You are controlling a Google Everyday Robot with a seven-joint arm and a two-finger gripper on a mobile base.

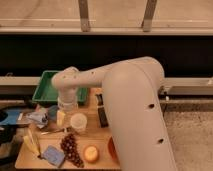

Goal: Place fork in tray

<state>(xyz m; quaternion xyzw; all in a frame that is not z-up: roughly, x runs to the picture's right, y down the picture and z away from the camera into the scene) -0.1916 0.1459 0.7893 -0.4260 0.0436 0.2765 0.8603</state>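
The fork [52,132] is a thin silvery piece lying flat on the wooden table [95,131], left of the white cup [78,121]. The green tray [49,89] sits at the table's back left, partly behind the arm. My gripper [61,118] hangs straight down from the white wrist, just in front of the tray and a little above and behind the fork. It looks open and I see nothing held in it. The cup stands close to its right.
Dark grapes [70,148], a round yellow-orange item [91,153], a blue square pad [52,155] and a banana [32,143] lie along the front. A crumpled bag [37,117] lies left, a black object [102,117] right of the cup, and a red bowl [110,149] by the arm.
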